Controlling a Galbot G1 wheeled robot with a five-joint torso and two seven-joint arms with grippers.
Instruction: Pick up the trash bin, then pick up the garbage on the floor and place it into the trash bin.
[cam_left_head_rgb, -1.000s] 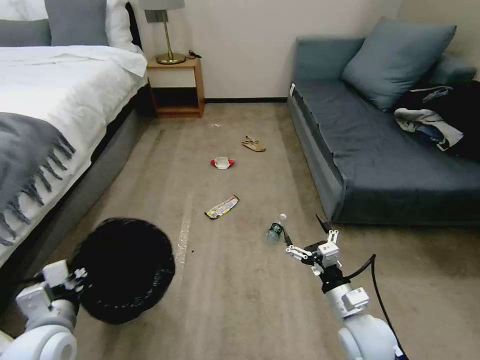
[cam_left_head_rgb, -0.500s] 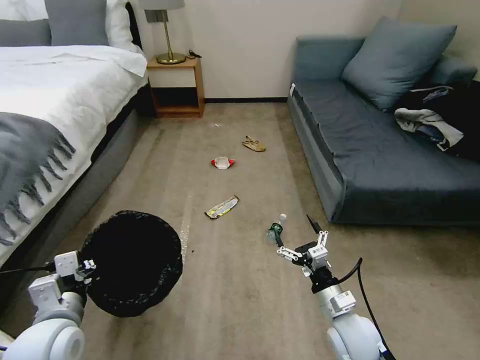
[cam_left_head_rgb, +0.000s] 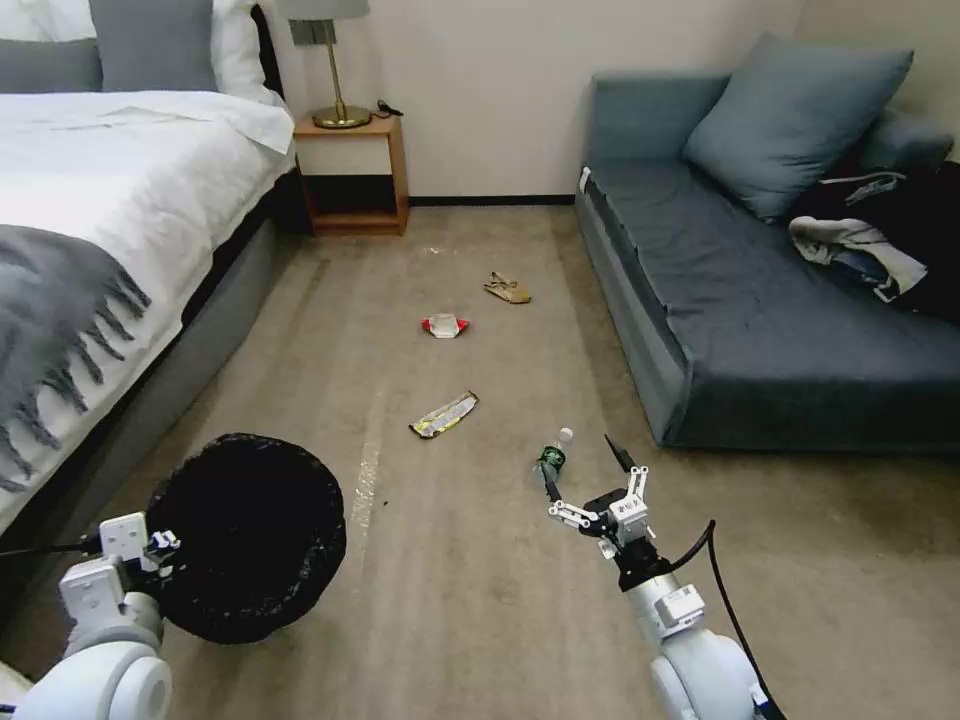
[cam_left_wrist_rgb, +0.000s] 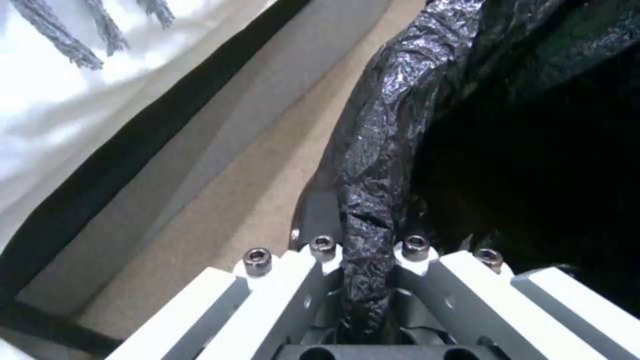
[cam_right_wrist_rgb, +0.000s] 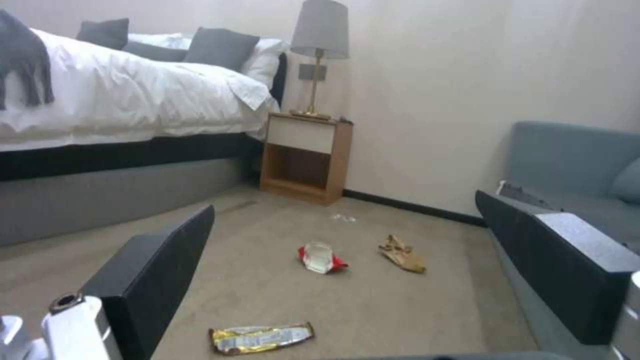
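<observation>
The left gripper (cam_left_wrist_rgb: 363, 280) is clamped on the bag-lined rim of the trash bin (cam_left_head_rgb: 245, 535), holding it tilted beside the bed (cam_left_head_rgb: 90, 260). The right gripper (cam_left_head_rgb: 585, 472) hovers with fingers spread just beside the clear bottle (cam_left_head_rgb: 552, 458) on the carpet (cam_left_head_rgb: 480, 600). The silver-yellow wrapper (cam_right_wrist_rgb: 261, 337), red-white packet (cam_right_wrist_rgb: 320, 257) and tan paper (cam_right_wrist_rgb: 402, 254) lie farther along, toward the nightstand (cam_right_wrist_rgb: 303, 157).

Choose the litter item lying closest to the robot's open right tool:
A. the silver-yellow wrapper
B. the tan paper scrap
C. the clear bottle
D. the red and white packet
C: the clear bottle lies on the carpet just ahead of the open right tool, while the other litter lies farther up the floor.
</observation>
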